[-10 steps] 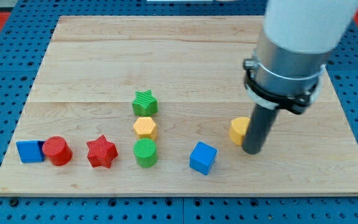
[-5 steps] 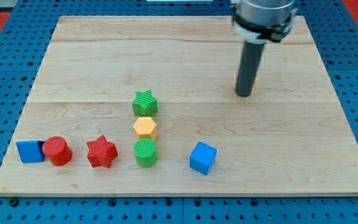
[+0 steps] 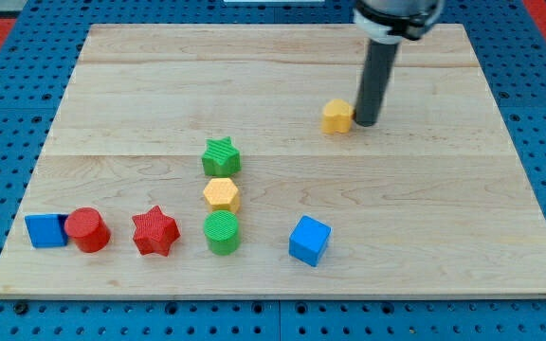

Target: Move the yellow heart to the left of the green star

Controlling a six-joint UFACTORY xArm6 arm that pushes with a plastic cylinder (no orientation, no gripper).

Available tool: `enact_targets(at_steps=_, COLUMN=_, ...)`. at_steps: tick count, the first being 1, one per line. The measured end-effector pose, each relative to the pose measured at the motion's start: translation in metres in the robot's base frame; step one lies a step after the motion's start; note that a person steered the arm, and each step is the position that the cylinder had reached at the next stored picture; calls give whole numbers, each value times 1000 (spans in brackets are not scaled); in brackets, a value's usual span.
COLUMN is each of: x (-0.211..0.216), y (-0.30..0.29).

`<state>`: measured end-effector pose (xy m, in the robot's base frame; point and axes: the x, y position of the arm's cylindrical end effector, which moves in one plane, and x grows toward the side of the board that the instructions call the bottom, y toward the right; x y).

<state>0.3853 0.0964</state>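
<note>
The yellow heart (image 3: 336,116) lies on the wooden board in the upper right part of the view. My tip (image 3: 366,122) stands just to the heart's right, touching or nearly touching it. The green star (image 3: 221,156) sits near the board's middle, well to the left of and below the heart.
Below the green star stand a yellow hexagon (image 3: 221,195) and a green cylinder (image 3: 222,232) in a column. A blue cube (image 3: 309,240) lies lower right of them. A red star (image 3: 154,231), a red cylinder (image 3: 87,229) and a blue triangle (image 3: 45,230) line the lower left.
The yellow heart has moved up and to the left from the board's lower right. My tip moved up with it and now stands on the heart's right side.
</note>
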Motion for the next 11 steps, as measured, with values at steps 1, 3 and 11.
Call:
enact_targets(at_steps=1, x=-3, y=-49)
enact_targets(at_steps=3, x=-15, y=-156)
enact_targets(at_steps=11, x=18, y=-213)
